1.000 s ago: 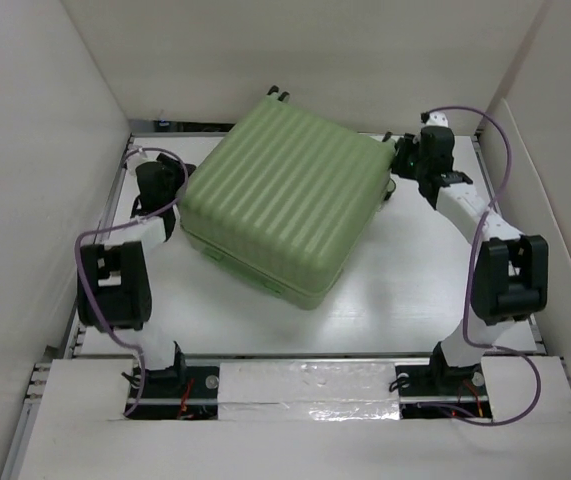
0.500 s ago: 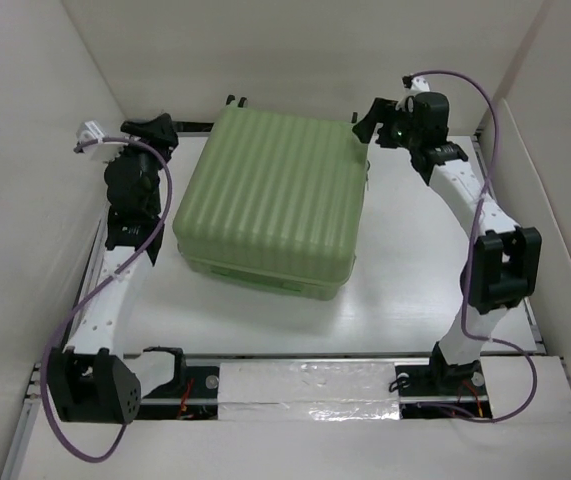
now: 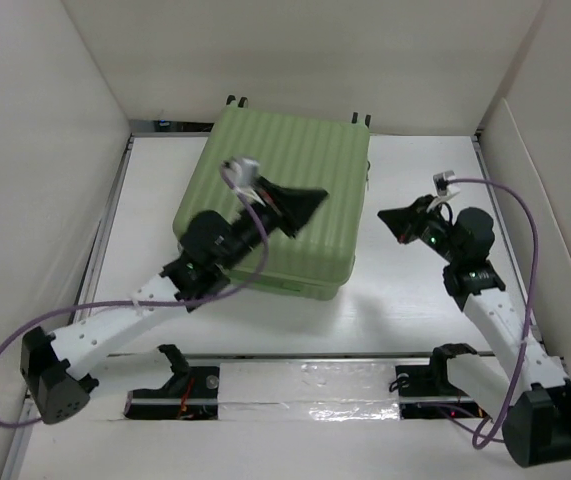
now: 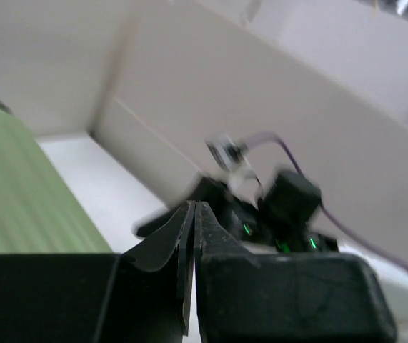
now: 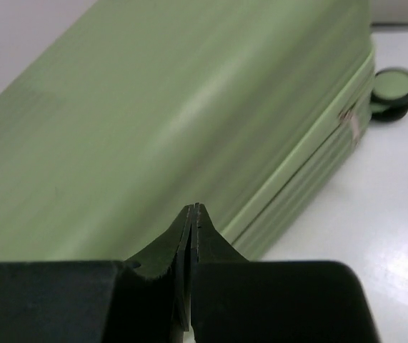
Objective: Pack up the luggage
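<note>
Here's the large light green ribbed hard-shell suitcase, lying flat and closed on the white tabletop, a little left of centre and pushed toward the far side. Its small wheels poke out along the far edge, close to the far white wall. The left arm stretches in from the near left corner, and the left end effector sits over the suitcase lid, aimed to the right. Its two black fingers are pressed together tip to tip with nothing between them. Whether it touches the shell or sits just above it, I cannot tell. The left wrist view is blurred, with a strip of green ribbing at far left and the right end effector beyond the fingertips. On the other side, the right arm bends in from the near right, and the right end effector is above bare tabletop just beside the suitcase's right side. It is aimed left at the suitcase but stands apart from it. It is fully closed too, with the fingers meeting in a thin seam and gripping nothing. From the right wrist, the ribbed shell fills most of the view, the closing seam runs along the side, and one black-and-green wheel shows at the upper right corner.
</note>
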